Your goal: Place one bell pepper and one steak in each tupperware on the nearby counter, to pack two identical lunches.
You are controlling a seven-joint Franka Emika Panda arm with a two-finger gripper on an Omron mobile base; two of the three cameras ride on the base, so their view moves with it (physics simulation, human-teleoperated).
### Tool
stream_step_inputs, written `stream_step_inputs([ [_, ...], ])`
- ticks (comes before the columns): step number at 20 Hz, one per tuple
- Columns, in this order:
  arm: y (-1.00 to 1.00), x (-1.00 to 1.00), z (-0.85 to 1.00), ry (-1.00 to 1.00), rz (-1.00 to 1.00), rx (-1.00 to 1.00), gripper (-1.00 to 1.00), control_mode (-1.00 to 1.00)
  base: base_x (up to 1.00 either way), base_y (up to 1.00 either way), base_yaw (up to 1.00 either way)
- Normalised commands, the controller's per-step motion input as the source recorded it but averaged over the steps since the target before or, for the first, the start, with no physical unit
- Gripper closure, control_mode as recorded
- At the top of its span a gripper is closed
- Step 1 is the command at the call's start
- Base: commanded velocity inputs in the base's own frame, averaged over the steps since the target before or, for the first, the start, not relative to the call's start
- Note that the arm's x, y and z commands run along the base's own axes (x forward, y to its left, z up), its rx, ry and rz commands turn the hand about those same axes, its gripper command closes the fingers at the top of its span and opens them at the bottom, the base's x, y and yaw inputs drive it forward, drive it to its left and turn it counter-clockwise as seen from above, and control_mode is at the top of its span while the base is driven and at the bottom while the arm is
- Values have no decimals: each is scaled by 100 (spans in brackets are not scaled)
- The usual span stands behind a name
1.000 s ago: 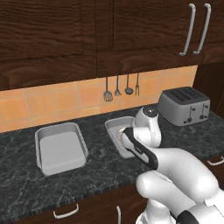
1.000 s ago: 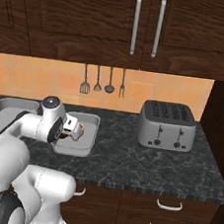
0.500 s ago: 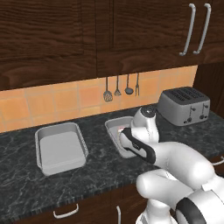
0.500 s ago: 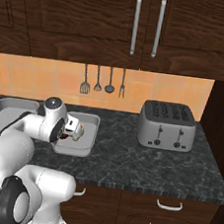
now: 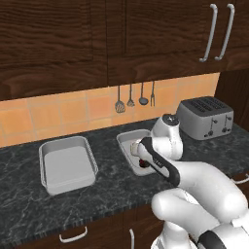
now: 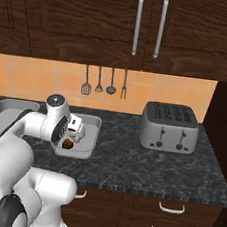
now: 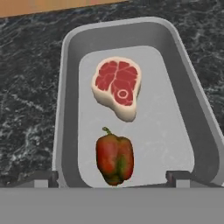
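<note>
The gripper (image 7: pixel 112 177) hangs just above the near end of the right tupperware (image 7: pixel 199 113), its two dark fingertips (image 7: pixel 43 178) spread wide apart with nothing between them. Inside that tray lie one steak (image 7: pixel 118 87) toward the far end and one bell pepper (image 7: pixel 114 158) toward the near end, apart from each other and both flat on the tray floor. In the right base view the pepper (image 6: pixel 68 144) shows as a dark red lump right under the hand, inside the tray's near wall (image 6: pixel 75 154).

By the look of it, this lunch is packed: one of each sits in the tray, and the pepper is lying free below the open claw. The left tupperware (image 5: pixel 48 165) stands well apart along the counter (image 5: pixel 29 204) and, from the left base view, its floor looks bare, so roughly half the job seems done.

The step in hand appears to be clearing away from the filled tray. The next move calls for lifting the hand straight up so the fingertips do not brush the pepper or drag the rim, then fetching a second pepper and steak for the left tray. The toaster (image 6: pixel 169 127) stands further right, out of the way
</note>
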Motion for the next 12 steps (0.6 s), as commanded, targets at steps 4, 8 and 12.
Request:
stream_step_inputs([
  [4,-40,-74,85,-19,0,7,-100,-100,0,0,0],
  [8,-11,-79,26,-13,-1,0,-100,-100,0,0,0],
  [12,0,-97,33,-13,-2,0,-100,-100,0,0,0],
])
